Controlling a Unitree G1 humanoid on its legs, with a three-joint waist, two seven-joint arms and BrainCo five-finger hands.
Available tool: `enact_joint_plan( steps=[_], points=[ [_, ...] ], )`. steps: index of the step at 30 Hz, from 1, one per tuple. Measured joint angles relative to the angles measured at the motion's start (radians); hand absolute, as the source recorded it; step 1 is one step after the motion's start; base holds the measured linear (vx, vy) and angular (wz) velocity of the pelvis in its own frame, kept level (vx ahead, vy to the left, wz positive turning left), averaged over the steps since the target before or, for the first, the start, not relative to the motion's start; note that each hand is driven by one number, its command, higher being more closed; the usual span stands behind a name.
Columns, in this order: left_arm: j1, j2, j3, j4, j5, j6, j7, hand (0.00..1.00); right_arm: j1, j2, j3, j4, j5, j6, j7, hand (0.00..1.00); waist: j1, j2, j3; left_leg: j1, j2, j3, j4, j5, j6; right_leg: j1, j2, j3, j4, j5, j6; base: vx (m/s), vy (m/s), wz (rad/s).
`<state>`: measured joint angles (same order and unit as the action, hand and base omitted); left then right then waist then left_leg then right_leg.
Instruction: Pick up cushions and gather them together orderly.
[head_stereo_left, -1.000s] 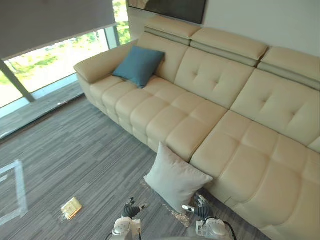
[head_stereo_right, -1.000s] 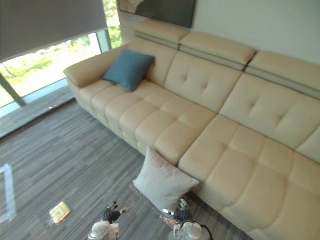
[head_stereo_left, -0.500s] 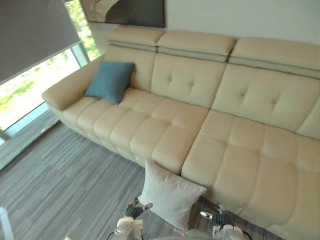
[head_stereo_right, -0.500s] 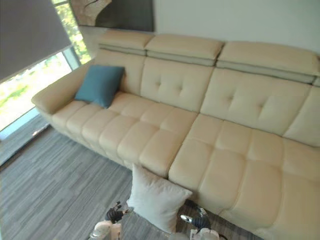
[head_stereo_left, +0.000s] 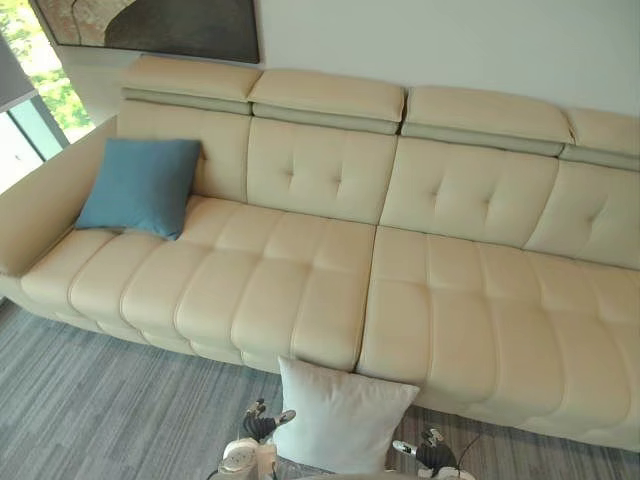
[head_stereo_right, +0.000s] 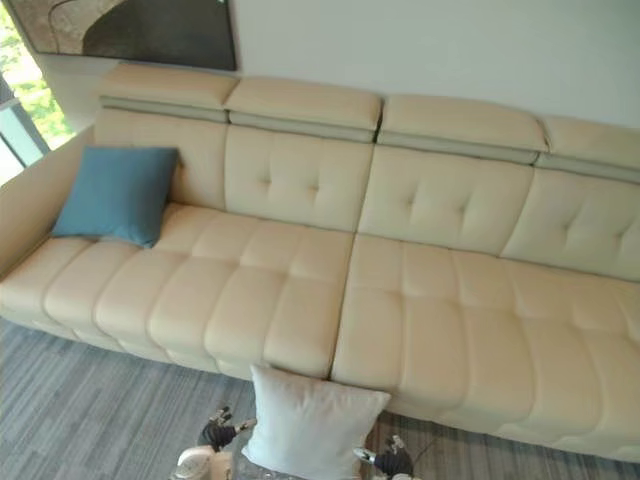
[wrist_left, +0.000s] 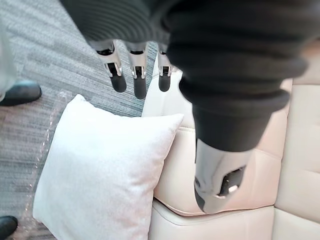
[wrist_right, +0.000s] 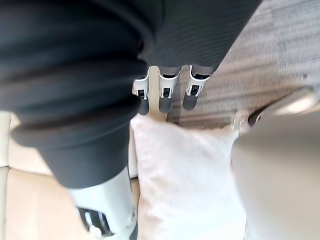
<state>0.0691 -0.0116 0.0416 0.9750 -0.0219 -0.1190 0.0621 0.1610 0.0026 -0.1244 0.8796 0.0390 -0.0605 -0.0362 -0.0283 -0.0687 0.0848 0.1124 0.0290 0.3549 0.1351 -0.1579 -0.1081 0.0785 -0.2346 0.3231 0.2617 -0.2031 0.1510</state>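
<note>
While the white cushion (head_stereo_left: 340, 425) leans against the sofa (head_stereo_left: 430, 300) at bottom centre, the left robot hand (head_stereo_left: 258, 428) and right robot hand (head_stereo_left: 430, 455) flank it, fingers straight, empty.

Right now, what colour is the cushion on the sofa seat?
The cushion is teal blue, clearest in the left eye view.

Beside the left hand (wrist_left: 138, 75), whose fingers are glossy silver with matt dark tips, the white cushion (wrist_left: 100, 175) is matt, finely woven cloth. Beyond it the sofa (head_stereo_left: 300, 290) looks like smooth cream leather with a soft sheen. The carpet (head_stereo_left: 90, 410) is rough, striped pile.
</note>
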Motion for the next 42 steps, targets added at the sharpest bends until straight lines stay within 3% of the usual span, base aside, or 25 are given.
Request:
enact_joint_plan(
  steps=[3, 5, 8, 12, 15, 16, 18, 20, 22, 23, 24, 26, 32, 38, 42],
  points=[
    [-0.009, 0.001, -0.023, 0.022, 0.000, 0.000, 0.001, 0.00, -0.021, -0.017, 0.008, 0.018, 0.000, 0.000, 0.001, 0.00, -0.003, 0.022, -0.011, 0.005, 0.014, 0.057, -0.029, 0.001, 0.002, -0.050, 0.020, 0.019, 0.001, 0.020, -0.002, 0.04, -0.023, -0.66],
    [-0.019, 0.006, -0.021, 0.037, -0.001, 0.001, 0.004, 0.00, -0.058, -0.049, 0.012, 0.059, 0.000, 0.001, -0.003, 0.00, -0.005, 0.051, -0.005, 0.000, 0.050, 0.113, -0.036, 0.003, 0.005, -0.107, 0.048, -0.105, 0.014, 0.060, -0.008, 0.00, -0.092, -0.85],
    [-0.024, 0.023, -0.024, 0.038, -0.002, 0.001, 0.017, 0.00, -0.062, -0.054, 0.008, 0.061, 0.002, -0.002, -0.011, 0.00, -0.022, 0.054, -0.005, -0.004, 0.057, 0.108, -0.050, 0.022, 0.030, -0.109, 0.044, -0.270, -0.025, 0.065, -0.017, 0.00, -0.124, -0.40],
    [-0.054, 0.044, -0.030, 0.037, -0.003, 0.000, 0.023, 0.00, -0.072, -0.067, 0.005, 0.084, 0.001, -0.011, -0.023, 0.00, -0.023, 0.052, 0.010, -0.007, 0.062, 0.068, -0.055, 0.054, 0.024, -0.070, 0.044, -0.302, -0.099, 0.065, -0.018, -0.01, -0.131, 0.03],
    [-0.083, 0.057, -0.025, 0.021, -0.019, -0.002, 0.029, 0.00, -0.102, -0.086, 0.000, 0.092, 0.002, -0.011, -0.032, 0.00, -0.020, 0.039, 0.066, -0.030, 0.073, 0.061, -0.039, 0.086, 0.003, -0.088, 0.049, -0.319, -0.072, 0.055, -0.033, -0.11, -0.098, 0.12],
    [-0.100, 0.066, -0.009, 0.005, -0.028, -0.002, 0.039, 0.00, -0.131, -0.084, -0.015, 0.086, 0.004, -0.011, -0.046, 0.00, -0.019, 0.043, 0.098, -0.080, 0.093, 0.059, 0.013, 0.086, 0.003, -0.143, 0.058, -0.317, -0.012, 0.049, -0.043, -0.23, -0.140, 0.04],
    [-0.132, 0.079, 0.013, -0.023, -0.050, -0.002, 0.055, 0.00, -0.158, -0.077, -0.019, 0.071, 0.010, -0.013, -0.056, 0.00, -0.015, 0.016, 0.142, -0.164, 0.126, 0.057, 0.111, 0.080, 0.000, -0.227, 0.068, -0.315, 0.081, 0.035, -0.060, -0.25, -0.148, 0.05],
    [-0.181, 0.106, 0.017, -0.077, -0.091, -0.003, 0.080, 0.00, -0.174, -0.075, -0.021, 0.004, 0.039, -0.017, -0.077, 0.00, 0.006, -0.003, 0.208, -0.308, 0.205, 0.035, 0.323, 0.016, 0.003, -0.357, 0.102, -0.321, 0.254, -0.014, -0.084, -0.30, -0.151, 0.03],
    [-0.203, 0.113, 0.017, -0.113, -0.109, -0.004, 0.096, 0.00, -0.180, -0.078, -0.021, -0.038, 0.050, -0.023, -0.091, 0.00, 0.008, -0.015, 0.219, -0.383, 0.228, 0.020, 0.412, -0.026, 0.000, -0.434, 0.107, -0.321, 0.348, -0.062, -0.086, -0.25, -0.107, 0.02],
    [-0.239, 0.115, 0.017, -0.155, -0.139, -0.007, 0.113, 0.00, -0.195, -0.088, -0.022, -0.086, 0.071, -0.035, -0.103, 0.00, 0.008, -0.014, 0.221, -0.471, 0.254, 0.009, 0.494, -0.097, -0.014, -0.534, 0.110, -0.324, 0.441, -0.129, -0.094, -0.25, -0.099, 0.02],
    [-0.248, 0.116, 0.017, -0.163, -0.141, -0.008, 0.114, 0.00, -0.203, -0.090, -0.023, -0.090, 0.075, -0.038, -0.104, 0.00, 0.008, -0.011, 0.226, -0.488, 0.262, 0.006, 0.509, -0.115, -0.021, -0.555, 0.111, -0.324, 0.466, -0.135, -0.093, -0.25, -0.090, 0.01],
    [-0.330, 0.140, 0.017, -0.222, -0.179, -0.022, 0.135, 0.00, -0.271, -0.091, -0.031, -0.131, 0.102, -0.048, -0.120, 0.00, 0.008, -0.014, 0.298, -0.605, 0.296, -0.014, 0.645, -0.151, -0.015, -0.676, 0.114, -0.316, 0.602, -0.175, -0.090, -0.34, -0.084, -0.06],
    [-0.492, 0.203, 0.082, -0.276, -0.255, -0.042, 0.174, 0.00, -0.415, -0.091, -0.119, -0.247, 0.202, -0.063, -0.143, 0.00, 0.009, 0.002, 0.343, -0.895, 0.330, -0.062, 0.777, -0.155, -0.013, -0.958, 0.114, -0.325, 0.719, -0.171, -0.102, -0.26, -0.044, -0.01],
    [-0.758, 0.301, 0.180, -0.325, -0.296, -0.053, 0.203, 0.00, -0.746, -0.135, -0.211, -0.337, 0.318, -0.132, -0.172, 0.00, 0.001, 0.008, 0.445, -1.200, 0.363, -0.078, 0.912, -0.135, 0.024, -1.261, 0.114, -0.311, 0.823, -0.112, -0.116, -0.07, -0.010, -0.02],
    [-0.862, 0.323, 0.192, -0.326, -0.303, -0.056, 0.218, 0.00, -0.874, -0.147, -0.213, -0.378, 0.335, -0.150, -0.175, 0.00, 0.001, 0.008, 0.466, -1.307, 0.365, -0.082, 0.961, -0.140, 0.034, -1.369, 0.110, -0.299, 0.871, -0.114, -0.112, 0.00, 0.005, 0.07]
  ],
)
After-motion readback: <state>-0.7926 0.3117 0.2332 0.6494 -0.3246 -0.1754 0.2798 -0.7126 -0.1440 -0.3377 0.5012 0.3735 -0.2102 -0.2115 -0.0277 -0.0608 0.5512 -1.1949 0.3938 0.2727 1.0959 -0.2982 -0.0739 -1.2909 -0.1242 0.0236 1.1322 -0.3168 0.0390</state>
